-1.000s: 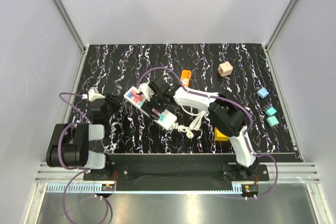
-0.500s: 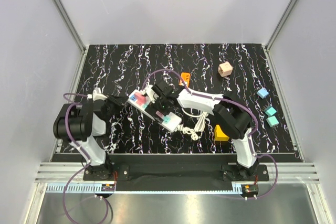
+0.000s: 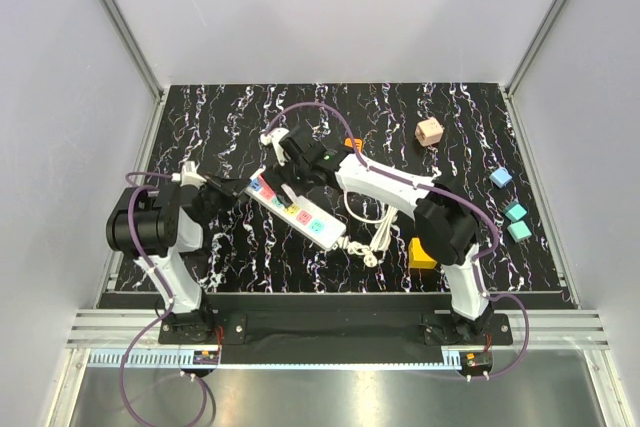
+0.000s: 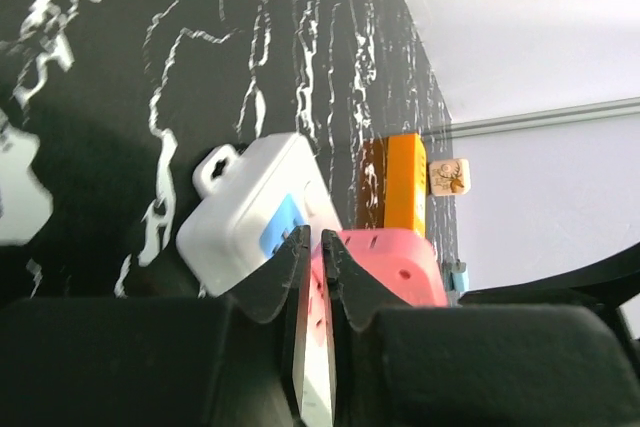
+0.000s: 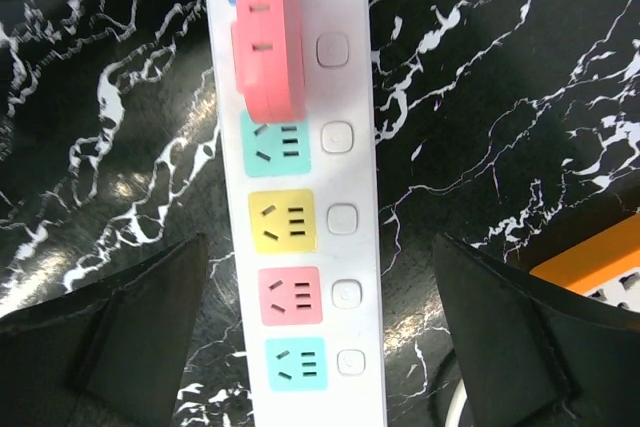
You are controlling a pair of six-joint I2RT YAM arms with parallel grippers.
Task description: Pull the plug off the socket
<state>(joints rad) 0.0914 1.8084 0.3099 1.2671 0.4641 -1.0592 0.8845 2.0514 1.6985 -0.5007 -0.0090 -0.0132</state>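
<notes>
Two claws attend the socket [image 3: 297,213], lying slantwise on the bench [image 3: 220,117]. The right claw [image 5: 320,247] hangs spread wide above its coloured outlets. The left claw [image 4: 310,247], nearly closed on nothing, sits at its end beside the pink plug [image 5: 268,35] seated there.

The black, white-veined table top [image 3: 230,112] carried a long white power strip [image 3: 297,213] lying diagonally left of centre, its coiled white cord [image 3: 362,247] at the lower-right end. An orange power strip [image 3: 353,144] lay at upper centre, with a tan cube [image 3: 430,132] to its right. A blue cube [image 3: 501,177] and two teal cubes [image 3: 515,212] lay near the right edge, and a yellow block [image 3: 421,255] lay lower right.
</notes>
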